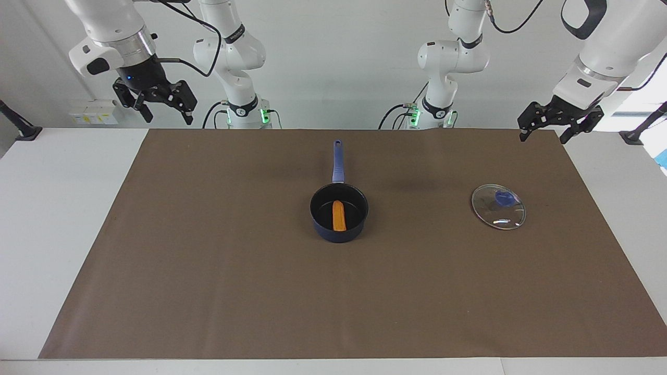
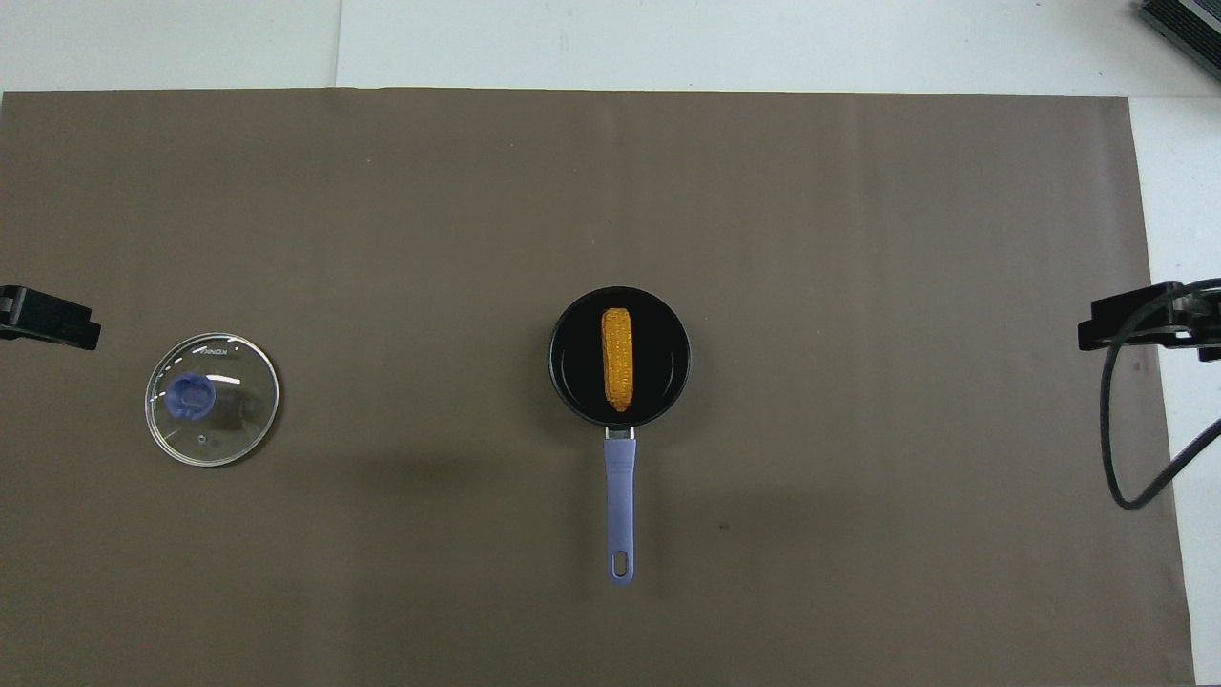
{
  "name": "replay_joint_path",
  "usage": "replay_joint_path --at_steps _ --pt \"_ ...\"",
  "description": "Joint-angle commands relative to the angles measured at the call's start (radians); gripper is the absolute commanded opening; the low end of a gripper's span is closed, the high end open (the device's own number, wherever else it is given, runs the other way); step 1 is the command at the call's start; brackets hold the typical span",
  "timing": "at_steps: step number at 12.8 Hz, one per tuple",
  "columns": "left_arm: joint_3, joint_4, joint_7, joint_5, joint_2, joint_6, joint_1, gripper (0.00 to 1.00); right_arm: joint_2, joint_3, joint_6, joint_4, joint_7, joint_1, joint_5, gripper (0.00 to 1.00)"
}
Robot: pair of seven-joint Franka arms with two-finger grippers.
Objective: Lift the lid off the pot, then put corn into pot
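Note:
The dark blue pot (image 1: 333,235) (image 2: 564,374) stands uncovered in the middle of the brown mat, its long handle (image 2: 619,477) pointing toward the robots. The yellow-orange corn (image 1: 339,216) (image 2: 617,359) lies inside it on the black bottom. The glass lid (image 1: 492,214) (image 2: 229,420) with its blue knob lies flat on the mat toward the left arm's end. My left gripper (image 1: 543,136) hangs open and empty, raised over the mat's edge at the left arm's end, apart from the lid. My right gripper (image 1: 167,119) hangs open and empty, high over the middle of the mat's edge at the right arm's end.
The brown mat (image 1: 208,286) (image 2: 858,239) covers most of the white table (image 1: 62,208). A black cable (image 2: 1111,458) loops down from the right arm over the mat's edge. Both arm bases (image 1: 242,112) stand at the robots' edge of the table.

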Motion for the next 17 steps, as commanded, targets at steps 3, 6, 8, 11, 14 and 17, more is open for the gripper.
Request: replay_joint_path --at_steps 3,6,8,11,14,17 --pt "0.002 0.028 0.0 0.009 0.009 -0.06 -0.007 1.0 -0.011 0.002 -0.001 0.008 -0.053 -0.018 -0.021 1.0" --pt "-0.001 0.058 0.0 0.006 0.012 -0.12 -0.007 1.0 -0.014 0.002 0.005 0.005 -0.076 -0.016 -0.027 1.0" --pt "0.0 0.054 -0.003 0.005 0.006 -0.1 -0.006 1.0 -0.014 0.002 0.017 0.002 -0.076 -0.018 -0.027 1.0" --pt "0.002 0.052 -0.008 -0.015 0.005 -0.098 -0.001 1.0 -0.016 0.002 0.019 -0.002 -0.076 -0.018 -0.027 1.0" --pt "0.002 0.051 -0.008 -0.015 0.005 -0.098 -0.003 1.0 -0.022 0.002 0.017 -0.008 -0.076 -0.018 -0.027 1.0" --pt "0.002 0.049 -0.008 -0.015 0.002 -0.097 -0.003 1.0 -0.022 0.002 0.019 -0.008 -0.076 -0.018 -0.027 1.0"
